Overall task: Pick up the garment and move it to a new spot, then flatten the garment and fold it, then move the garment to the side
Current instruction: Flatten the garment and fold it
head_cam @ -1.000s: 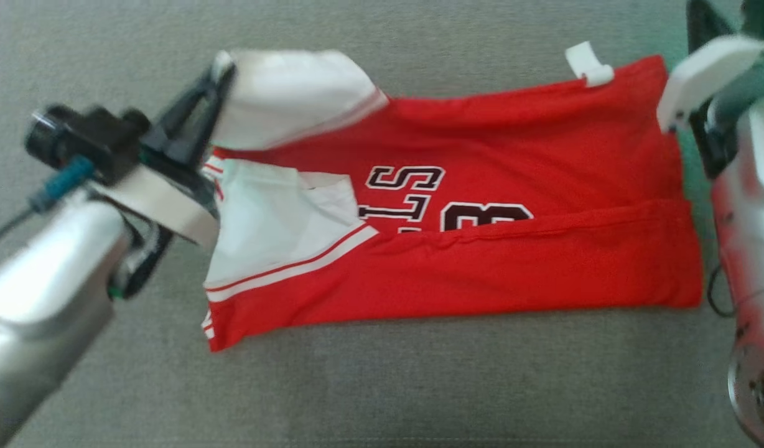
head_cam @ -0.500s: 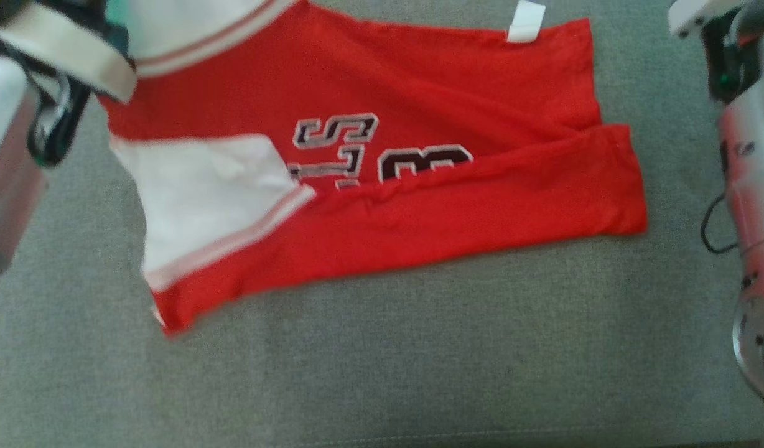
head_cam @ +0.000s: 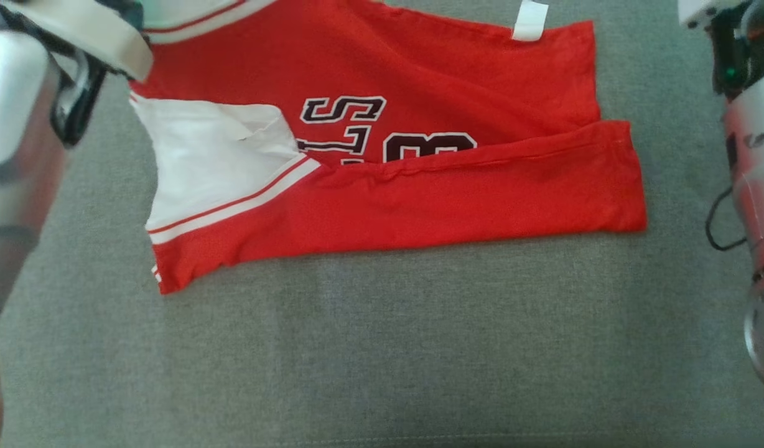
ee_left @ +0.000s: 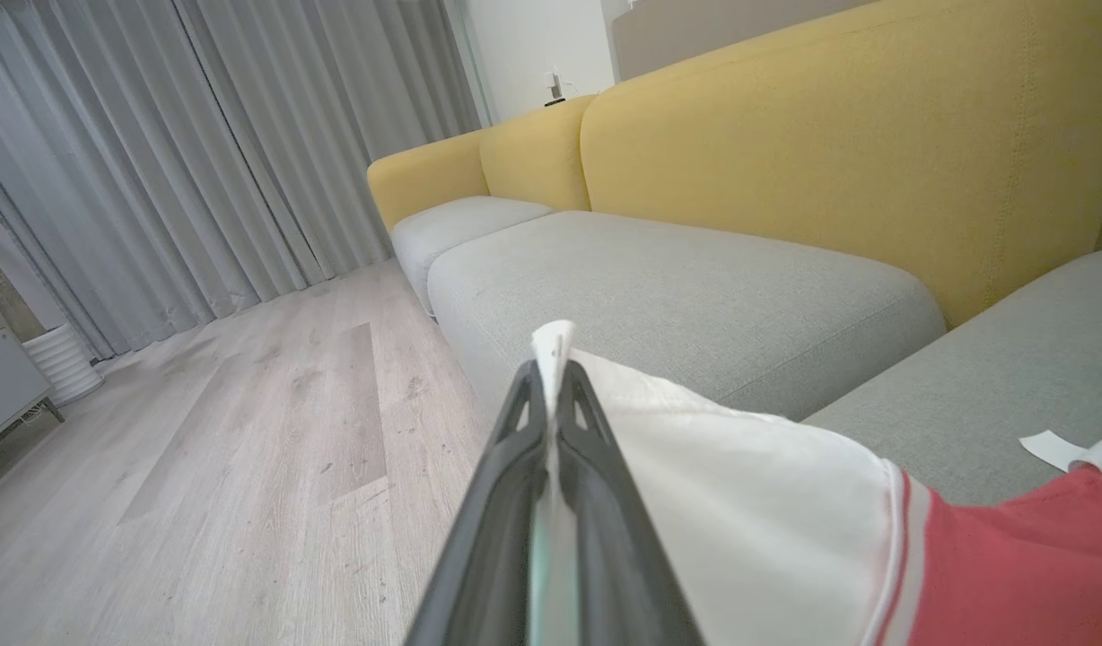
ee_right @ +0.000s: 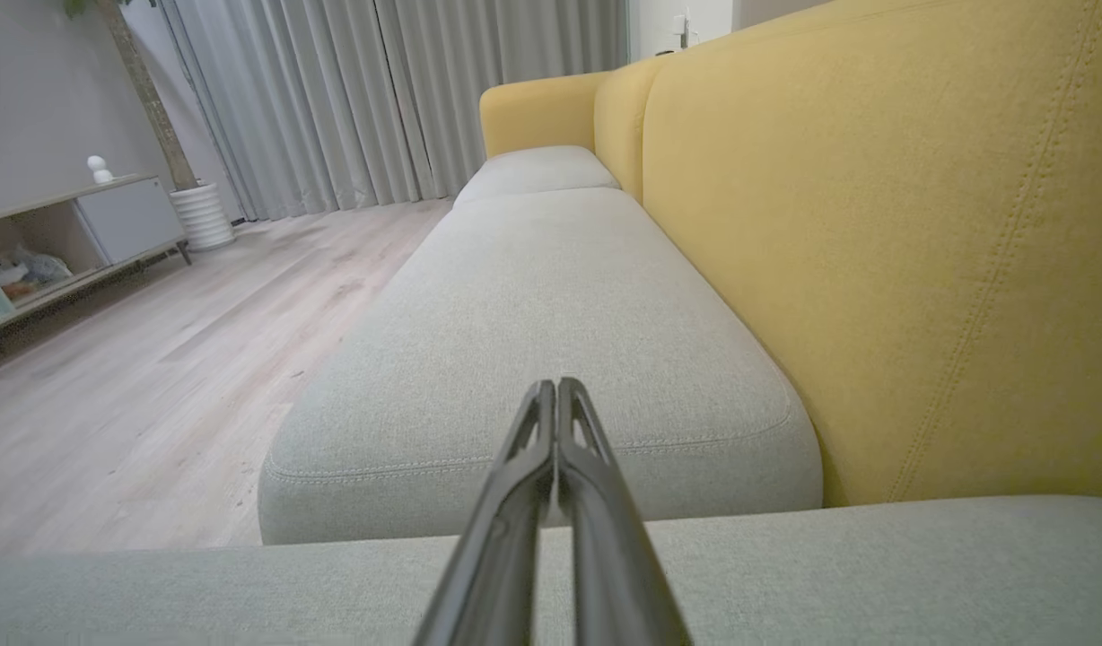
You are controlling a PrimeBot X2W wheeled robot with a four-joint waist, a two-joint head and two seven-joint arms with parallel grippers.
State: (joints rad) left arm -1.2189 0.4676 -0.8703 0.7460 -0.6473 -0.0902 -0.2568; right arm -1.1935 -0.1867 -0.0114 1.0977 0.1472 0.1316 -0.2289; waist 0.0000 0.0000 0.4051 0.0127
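Note:
The garment [head_cam: 419, 205] is a red jersey with white sleeves and dark lettering. It lies partly folded on the grey sofa seat [head_cam: 382, 361], its lower edge turned up over the print. My left gripper [ee_left: 551, 372] is shut on the edge of the upper white sleeve [ee_left: 739, 502], holding it well above the seat. That arm's wrist [head_cam: 77, 31] sits at the garment's top left corner. My right gripper [ee_right: 551, 395] is shut on nothing and points along the sofa. Its forearm [head_cam: 752, 174] stands beside the garment's right edge.
A white tag [head_cam: 530, 20] sticks out at the garment's far hem. The yellow sofa back [ee_right: 874, 224] rises along one side. More grey cushions [ee_left: 677, 287] run on beyond, then wooden floor [ee_left: 246, 431], grey curtains [ee_left: 201, 152] and a low cabinet [ee_right: 75, 233].
The head camera has shifted, so the garment now sits higher and further left in the picture. My left gripper keeps its hold on the white sleeve. The right gripper stays shut.

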